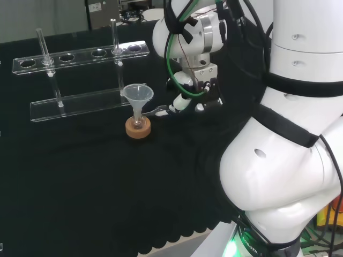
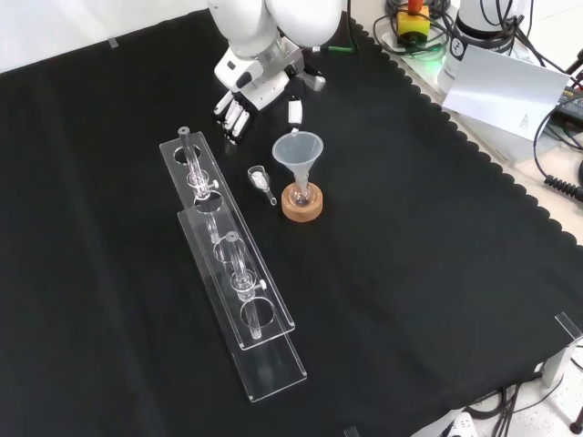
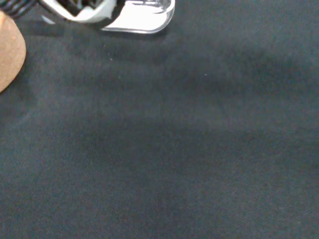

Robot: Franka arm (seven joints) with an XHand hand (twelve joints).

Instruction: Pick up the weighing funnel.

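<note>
Above cloth [image 2: 410, 273], hand [image 2: 260, 86] seemingly slack, empty.

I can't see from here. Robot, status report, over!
Hand open, holding nothing. Weighing funnel lying on cloth, not held. Big funnel close beside it.

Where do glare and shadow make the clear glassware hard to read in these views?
Front view: even light; the weighing funnel shows plainly on the black cloth. Head view: the rack glints along its edges, and the funnel reads clearly. Wrist view: soft shadow bands cross the cloth, and a clear piece glares white.
</note>
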